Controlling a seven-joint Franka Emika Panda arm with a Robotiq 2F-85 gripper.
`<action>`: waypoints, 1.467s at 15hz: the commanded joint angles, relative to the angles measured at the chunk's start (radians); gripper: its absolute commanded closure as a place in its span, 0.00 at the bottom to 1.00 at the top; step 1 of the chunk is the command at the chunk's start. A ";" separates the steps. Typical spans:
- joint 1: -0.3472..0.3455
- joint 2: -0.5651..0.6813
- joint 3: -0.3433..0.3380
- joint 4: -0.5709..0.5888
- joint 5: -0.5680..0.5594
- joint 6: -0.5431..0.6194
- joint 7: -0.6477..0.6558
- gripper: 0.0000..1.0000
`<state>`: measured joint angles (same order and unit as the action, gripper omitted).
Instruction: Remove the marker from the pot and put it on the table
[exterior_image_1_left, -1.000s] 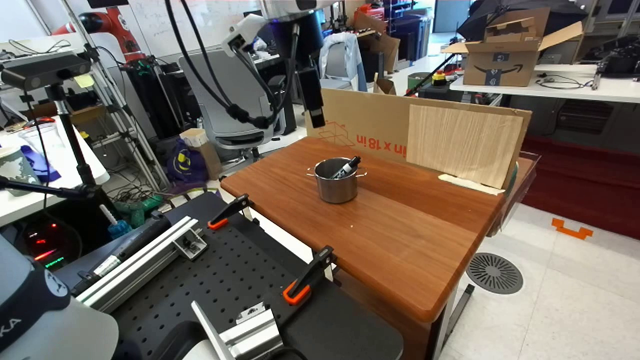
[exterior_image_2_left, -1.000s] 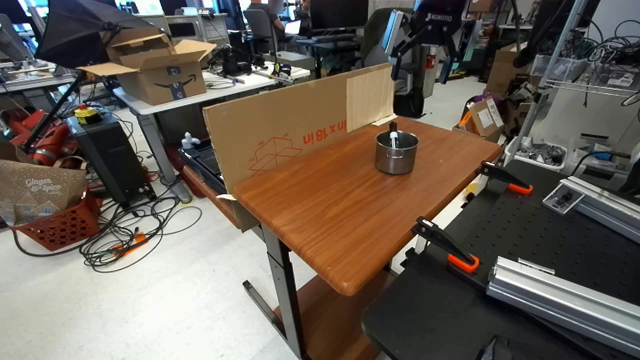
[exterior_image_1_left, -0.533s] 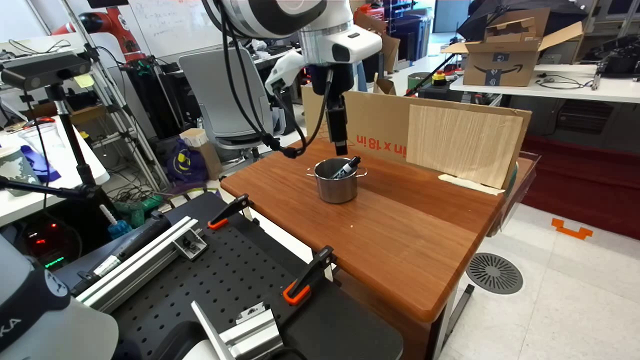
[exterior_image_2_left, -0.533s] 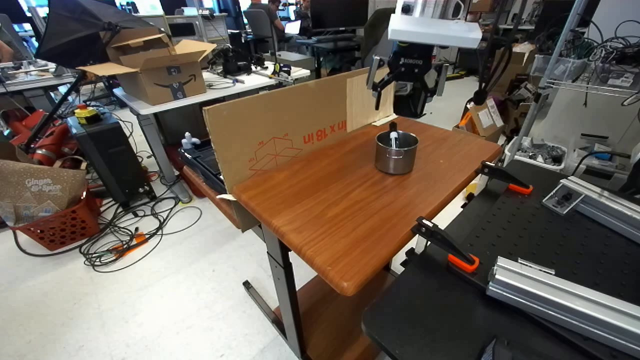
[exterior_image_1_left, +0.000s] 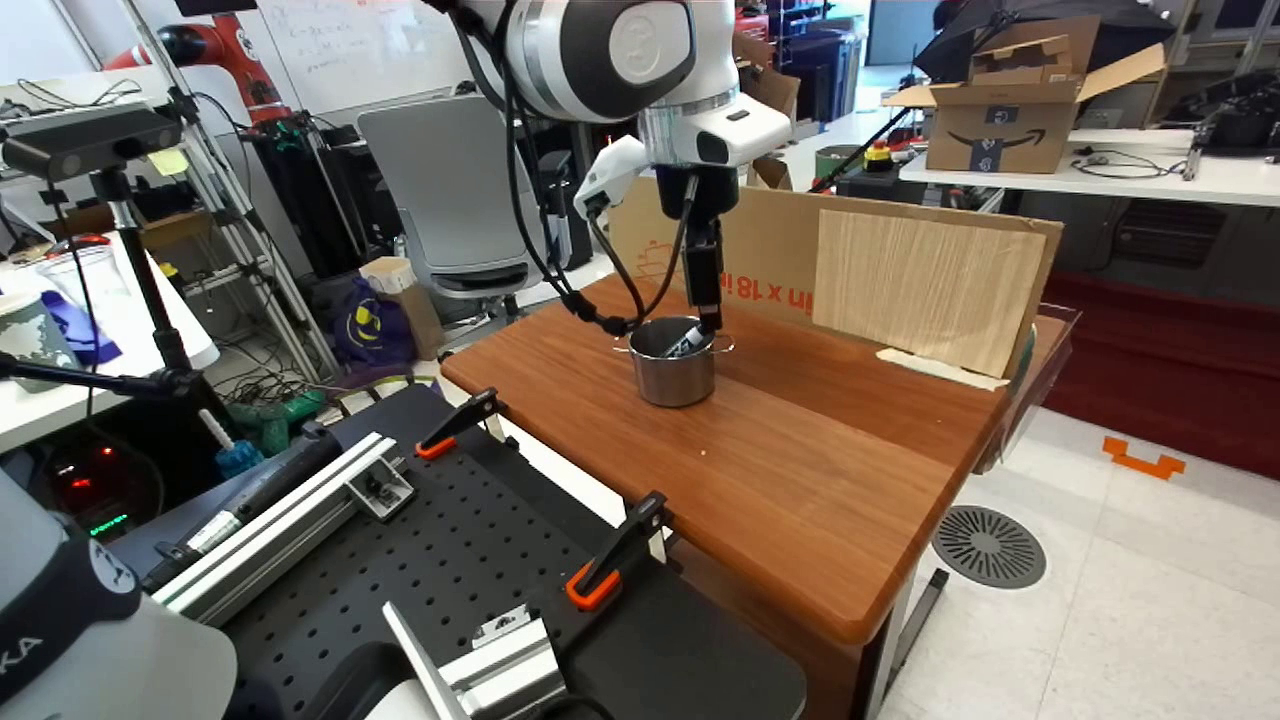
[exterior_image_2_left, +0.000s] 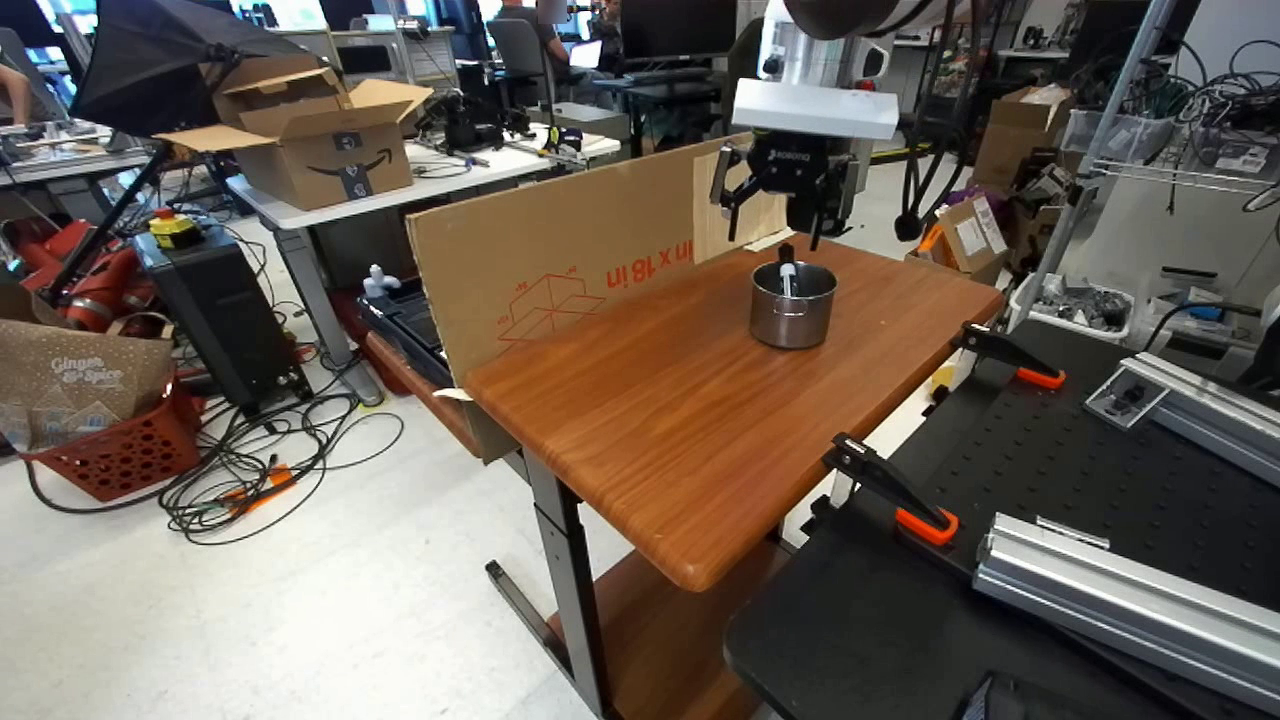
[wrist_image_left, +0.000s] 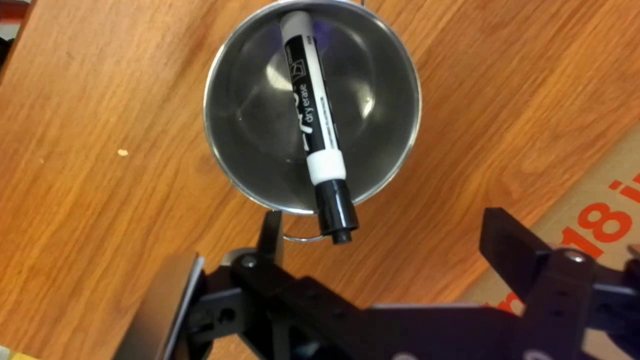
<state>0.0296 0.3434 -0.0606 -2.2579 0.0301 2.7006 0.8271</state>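
Observation:
The marker, a black and white dry-erase pen with a black cap, leans in the pot in both exterior views (exterior_image_1_left: 686, 342) (exterior_image_2_left: 788, 282). In the wrist view the marker (wrist_image_left: 316, 110) lies across the pot, its cap end sticking out past the rim. The small steel pot (exterior_image_1_left: 675, 382) (exterior_image_2_left: 790, 325) (wrist_image_left: 232, 132) stands upright on the reddish-brown table (exterior_image_1_left: 800, 480) (exterior_image_2_left: 650, 400) (wrist_image_left: 125, 100). My gripper (wrist_image_left: 383, 215) is open and empty, with the marker's cap ahead of the gap, nearer the left finger. In an exterior view the gripper (exterior_image_2_left: 773, 240) hangs just above the pot.
A cardboard sheet (exterior_image_1_left: 755, 215) (exterior_image_2_left: 560, 260) with a pale wood board (exterior_image_1_left: 925, 285) stands along one table edge. A black perforated workbench (exterior_image_1_left: 450, 560) (exterior_image_2_left: 1130, 470) with orange-tipped clamps (exterior_image_1_left: 620, 550) adjoins the opposite edge. An office chair (exterior_image_1_left: 455, 200) stands behind.
My gripper has come down from high up and moved over to the pot, its fingers staying apart. The pot and the marker have not moved.

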 joint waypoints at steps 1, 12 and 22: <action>0.050 0.043 -0.041 0.031 -0.003 0.009 0.032 0.25; 0.088 0.051 -0.073 0.045 -0.014 0.004 0.056 0.96; 0.102 -0.051 -0.078 -0.016 -0.043 0.000 0.046 0.95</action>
<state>0.1051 0.3509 -0.1179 -2.2285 0.0176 2.7002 0.8582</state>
